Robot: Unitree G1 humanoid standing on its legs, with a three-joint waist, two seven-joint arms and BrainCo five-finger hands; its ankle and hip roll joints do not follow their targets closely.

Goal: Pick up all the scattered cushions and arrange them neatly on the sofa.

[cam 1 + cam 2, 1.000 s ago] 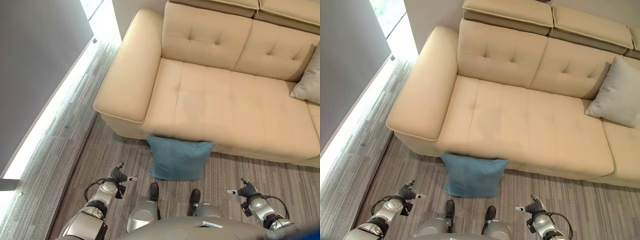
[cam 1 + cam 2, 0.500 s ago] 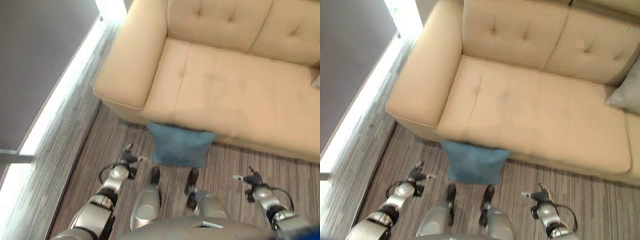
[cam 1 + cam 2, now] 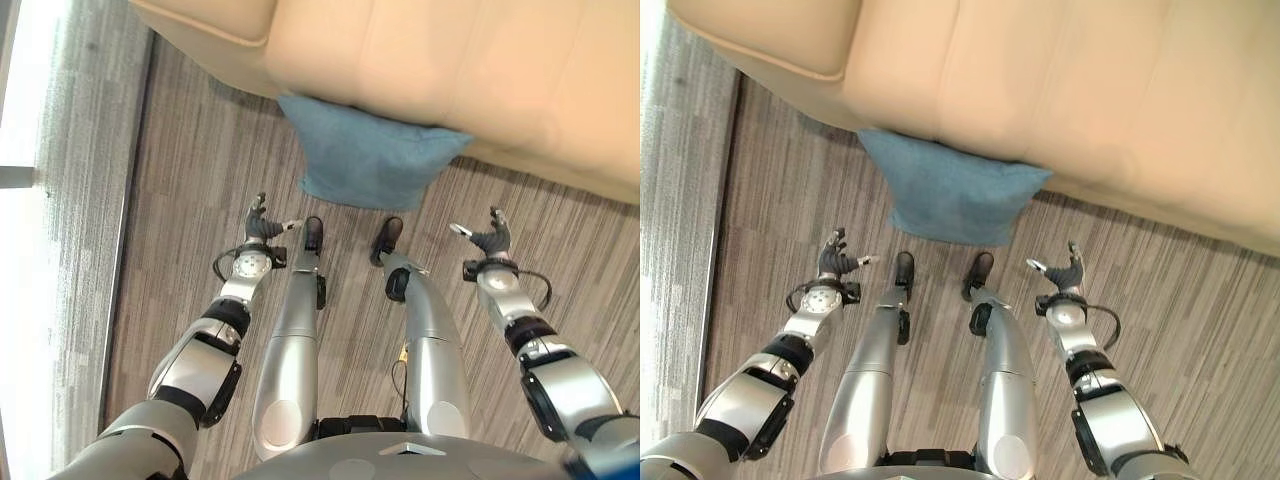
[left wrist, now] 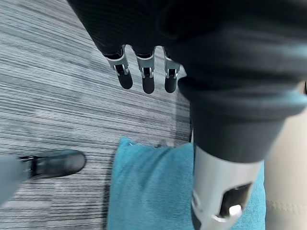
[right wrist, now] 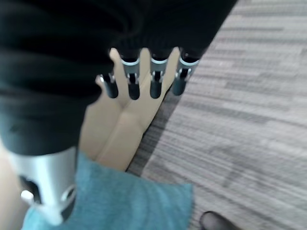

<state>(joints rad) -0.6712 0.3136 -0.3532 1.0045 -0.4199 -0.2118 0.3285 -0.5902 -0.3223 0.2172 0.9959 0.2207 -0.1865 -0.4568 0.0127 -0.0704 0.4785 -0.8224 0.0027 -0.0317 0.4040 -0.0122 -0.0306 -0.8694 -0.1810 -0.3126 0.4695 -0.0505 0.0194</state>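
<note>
Left hand (image 3: pixel 262 222) is hovering over the striped carpet (image 3: pixel 190 200) on the left, fingers relaxed and spread, holding nothing. In the middle the blue cushion (image 3: pixel 372 158) sits on the floor, leaning against the front of the beige sofa (image 3: pixel 480 70), just past both hands. Right hand (image 3: pixel 487 236) is out on the right, fingers loose too, nothing in it

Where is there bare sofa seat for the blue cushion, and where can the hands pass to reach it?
Sofa seat above the blue cushion is bare. Open floor flanks the cushion: left hand and right hand, both open, can pass there. Crowded where the cushion leans against the sofa front.
</note>
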